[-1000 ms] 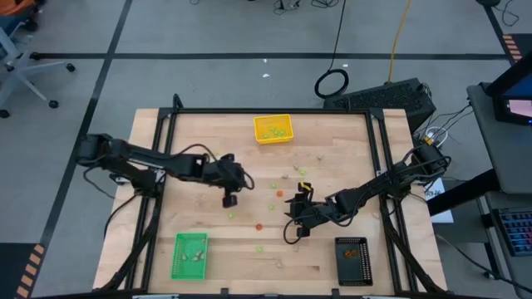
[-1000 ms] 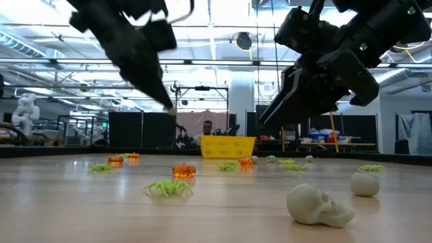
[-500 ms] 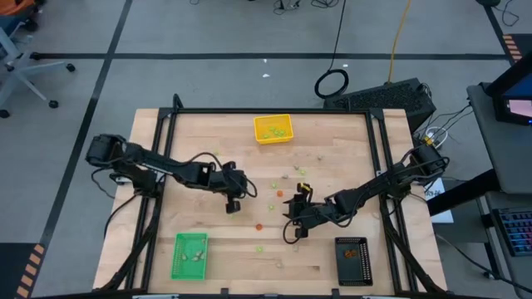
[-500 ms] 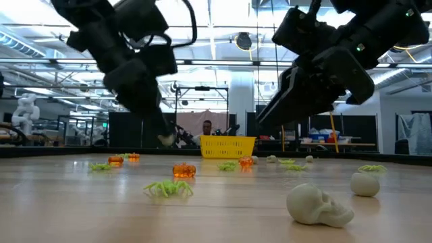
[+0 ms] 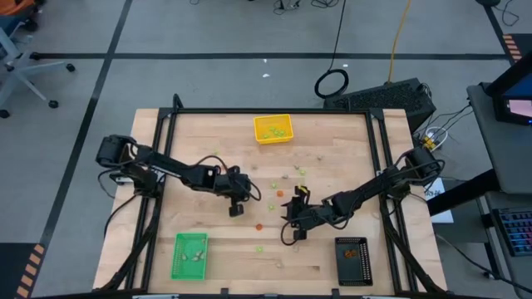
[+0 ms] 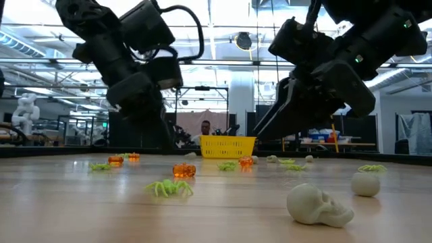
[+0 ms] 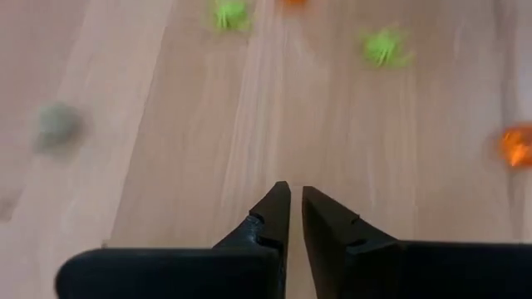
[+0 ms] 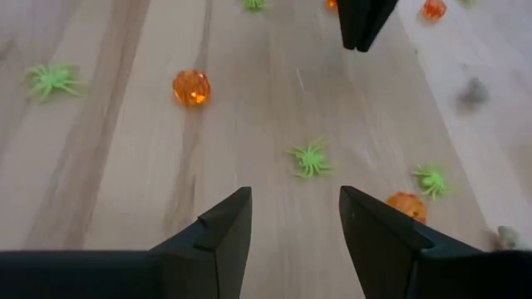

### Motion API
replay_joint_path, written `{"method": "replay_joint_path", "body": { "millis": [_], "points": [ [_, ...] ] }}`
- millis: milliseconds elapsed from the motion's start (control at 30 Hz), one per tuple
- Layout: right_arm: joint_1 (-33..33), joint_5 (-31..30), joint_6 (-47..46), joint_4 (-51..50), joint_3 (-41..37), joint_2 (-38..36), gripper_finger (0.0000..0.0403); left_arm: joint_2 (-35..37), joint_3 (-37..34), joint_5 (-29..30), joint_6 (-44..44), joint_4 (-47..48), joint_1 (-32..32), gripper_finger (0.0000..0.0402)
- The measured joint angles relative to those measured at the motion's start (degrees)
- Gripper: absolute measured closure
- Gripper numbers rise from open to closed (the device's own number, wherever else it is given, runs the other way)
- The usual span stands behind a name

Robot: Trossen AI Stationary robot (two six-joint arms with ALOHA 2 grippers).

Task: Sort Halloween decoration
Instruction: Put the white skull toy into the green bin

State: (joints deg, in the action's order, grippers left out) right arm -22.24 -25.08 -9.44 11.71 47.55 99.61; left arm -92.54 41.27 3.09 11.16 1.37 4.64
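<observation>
Tiny decorations lie scattered on the wooden table: green spiders (image 8: pixel 310 158) (image 6: pixel 169 188), orange pumpkins (image 8: pixel 191 87) (image 6: pixel 183 171), and a pale skull (image 6: pixel 317 204) resting on its side. My left gripper (image 7: pixel 296 199) (image 5: pixel 235 208) hangs over bare wood at mid-table, its fingers shut with nothing showing between them. My right gripper (image 8: pixel 295 208) (image 5: pixel 291 232) is open above the table, and a green spider lies just ahead of its fingers, untouched.
A yellow tray (image 5: pixel 273 129) holding green pieces sits at the far edge. A green tray (image 5: pixel 189 255) is near left and a black tray (image 5: pixel 352 260) is near right. A pale ball (image 6: pixel 365 184) lies by the skull. The left gripper's fingers (image 8: pixel 363 21) show ahead in the right wrist view.
My left gripper has come down toward the table and drifted a little toward the near edge and right, while its arm swung. My right gripper has barely moved, coming down only slightly. The pieces on the table have stayed put.
</observation>
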Motion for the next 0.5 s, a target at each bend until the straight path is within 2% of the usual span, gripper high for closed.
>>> {"method": "replay_joint_path", "body": {
  "millis": [133, 333, 500],
  "points": [
    [0.0, -0.2, 0.3, 0.1, 0.0, 0.0, 0.0234, 1.9, 0.2, 2.2, 0.0, -0.4, 0.0, 0.0368],
    [0.4, -2.4, 0.8, 0.4, 0.0, 0.0, 0.0234, 2.6, 0.1, 14.1, -0.9, 0.7, -1.2, 0.0368],
    [1.6, -7.8, -0.6, 0.5, 0.0, 0.0, 0.0234, 2.6, 0.1, 15.1, 1.4, 0.8, -4.8, 0.0361]
  ]
}}
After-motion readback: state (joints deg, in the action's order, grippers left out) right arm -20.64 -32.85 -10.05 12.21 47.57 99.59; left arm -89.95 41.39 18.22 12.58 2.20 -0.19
